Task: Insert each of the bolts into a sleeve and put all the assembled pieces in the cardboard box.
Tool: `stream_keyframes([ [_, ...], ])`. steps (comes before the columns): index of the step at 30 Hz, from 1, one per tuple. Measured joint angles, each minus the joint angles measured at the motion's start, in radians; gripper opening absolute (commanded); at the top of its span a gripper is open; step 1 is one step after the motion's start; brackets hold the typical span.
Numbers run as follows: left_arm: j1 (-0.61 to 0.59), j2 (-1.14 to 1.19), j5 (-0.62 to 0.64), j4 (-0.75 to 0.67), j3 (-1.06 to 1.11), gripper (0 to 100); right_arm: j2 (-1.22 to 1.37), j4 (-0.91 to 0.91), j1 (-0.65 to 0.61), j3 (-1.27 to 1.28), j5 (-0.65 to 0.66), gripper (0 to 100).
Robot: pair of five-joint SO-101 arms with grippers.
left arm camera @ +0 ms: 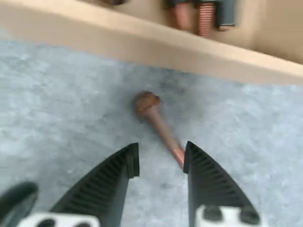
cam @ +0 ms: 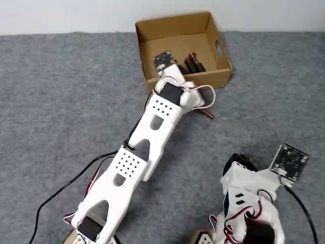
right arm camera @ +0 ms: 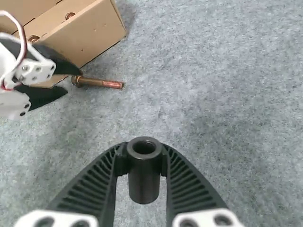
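Note:
A copper bolt (left arm camera: pixel 158 122) lies flat on the grey carpet just in front of the cardboard box (cam: pixel 189 80). My left gripper (left arm camera: pixel 161 149) is open over the bolt's threaded end, which lies close to one finger (left arm camera: pixel 204 172). In the high view the left gripper (cam: pixel 198 104) sits by the box's front wall, with the bolt (cam: pixel 206 113) beside it. My right gripper (right arm camera: pixel 143 153) is shut on a black sleeve (right arm camera: pixel 143 170), held with its bore facing outward. It is raised at the near right (cam: pixel 237 163), well apart from the bolt (right arm camera: pixel 97 82).
Inside the box lie assembled pieces (cam: pixel 193 63), dark sleeves with copper bolts (left arm camera: pixel 199 16). The box wall (left arm camera: pixel 142 45) stands just beyond the bolt. Open carpet (cam: pixel 264 112) lies between the two arms. A white wall borders the far edge.

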Motion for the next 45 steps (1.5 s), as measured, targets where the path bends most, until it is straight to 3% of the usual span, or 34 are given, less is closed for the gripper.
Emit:
stream_keyframes([
  [12, 0.006, 0.061, 0.000, -0.176, 0.063, 17, 0.000, 0.000, 0.000, 0.000, 0.000, 0.8],
  [20, 0.003, 0.080, -0.015, -0.193, 0.087, 17, 0.000, 0.000, 0.000, 0.000, 0.000, 0.8],
  [24, -0.003, 0.078, -0.078, -0.121, 0.086, 17, 0.000, 0.000, 0.000, 0.000, 0.000, 0.8],
  [30, -0.003, 0.060, -0.196, 0.100, 0.083, 17, 0.000, 0.000, 0.000, 0.000, 0.000, 0.8],
  [38, -0.060, -0.015, -0.213, 0.133, 0.112, 16, 0.000, 0.000, 0.000, 0.000, 0.000, 0.8],
  [45, -0.026, -0.161, -0.233, 0.137, 0.114, 17, 0.000, 0.000, 0.000, 0.000, 0.000, 0.8],
])
